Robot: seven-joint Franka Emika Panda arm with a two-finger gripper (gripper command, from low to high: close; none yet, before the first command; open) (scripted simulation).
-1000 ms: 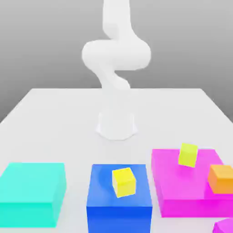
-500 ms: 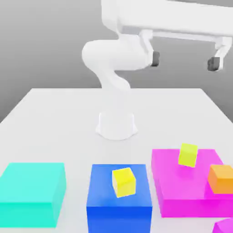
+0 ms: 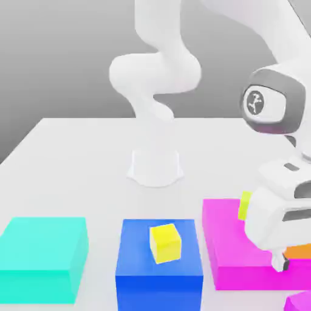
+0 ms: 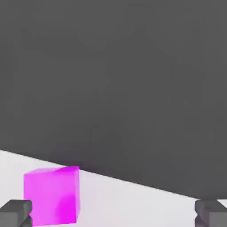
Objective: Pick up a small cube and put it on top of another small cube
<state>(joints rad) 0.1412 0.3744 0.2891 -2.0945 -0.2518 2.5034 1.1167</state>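
Tool (image 4: 113, 213) spread wide, gripping nothing. From outside: small orange cube (image 3: 299, 251) on the magenta block (image 3: 228, 243), mostly hidden behind the hand. From the hand: purple cube (image 4: 52, 195) on the desk (image 4: 133, 204).

Markings: 1 sign, a small white branching emblem on the dark round cap (image 3: 257, 101) of the arm's wrist joint, exterior view; not legible as letters or numbers. Readable text, labels, brands, numbers: none on blocks, cubes, table
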